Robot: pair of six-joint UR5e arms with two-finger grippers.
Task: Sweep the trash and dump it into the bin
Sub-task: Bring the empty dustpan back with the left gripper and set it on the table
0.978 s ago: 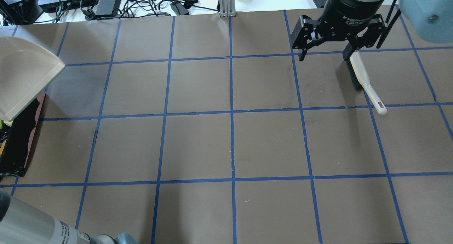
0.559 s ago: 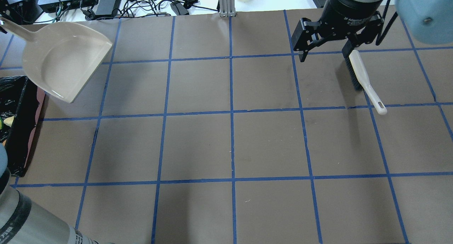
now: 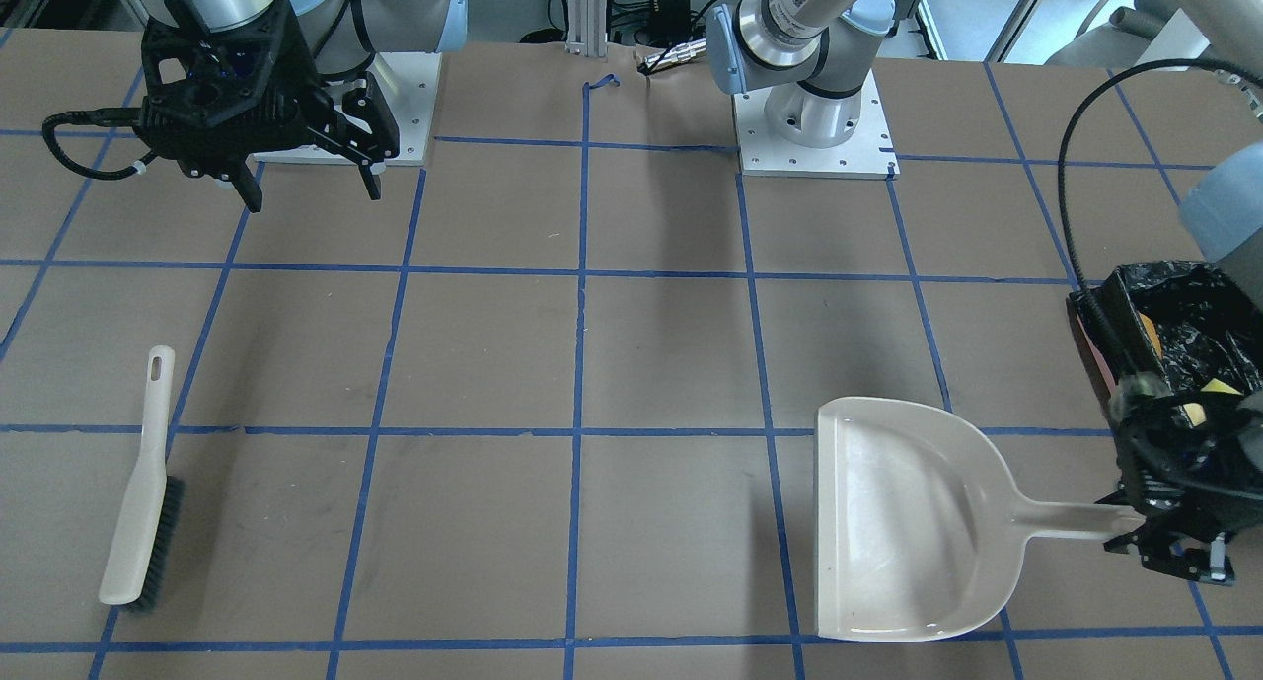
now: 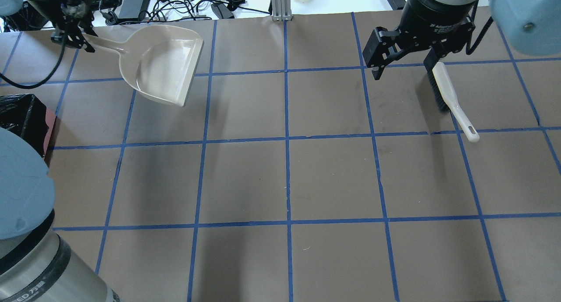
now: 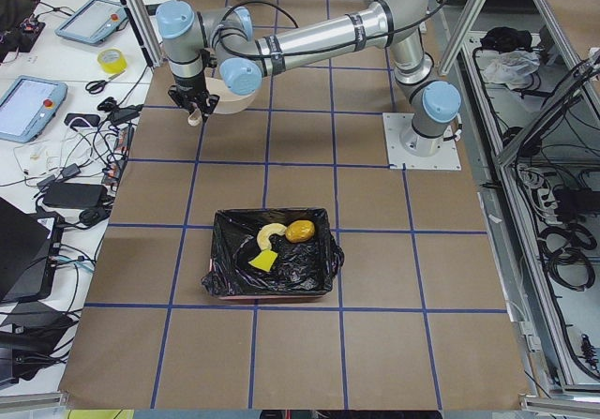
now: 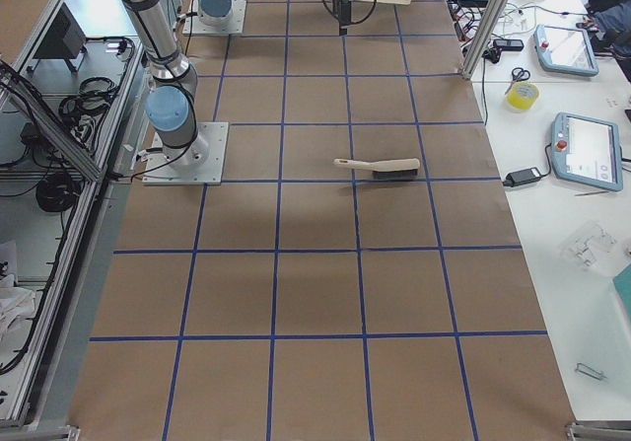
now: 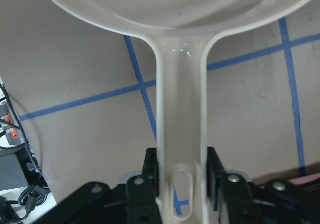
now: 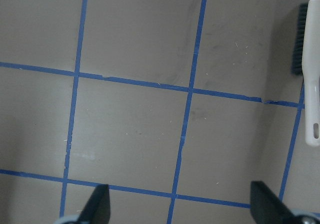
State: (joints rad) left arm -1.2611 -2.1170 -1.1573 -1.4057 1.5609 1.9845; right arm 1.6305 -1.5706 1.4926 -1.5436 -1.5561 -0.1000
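Note:
The trash lies in the black-lined bin (image 5: 225,274): a golden-brown lump (image 5: 300,231), a curved tan pastry piece (image 5: 268,235) and a yellow sponge wedge (image 5: 263,262). The bin also shows at the right edge of the front view (image 3: 1179,290) and at the left edge of the overhead view (image 4: 22,113). My left gripper (image 4: 72,35) is shut on the handle of the beige dustpan (image 4: 164,65), held empty well above the table's far left. The left wrist view shows the handle (image 7: 181,108) between the fingers. My right gripper (image 4: 402,70) is open and empty, above the table beside the brush (image 4: 447,96).
The brush lies flat on the table at the far right, bristles toward the middle (image 3: 143,492). Cables and electronics (image 4: 131,4) crowd the far edge behind the dustpan. An aluminium post (image 4: 279,4) stands at the far middle. The left arm's elbow (image 4: 22,205) overhangs the near left corner.
The left arm has carried the dustpan from over the bin to the far left of the table, rightward in the overhead view. The right gripper has barely moved and stays open.

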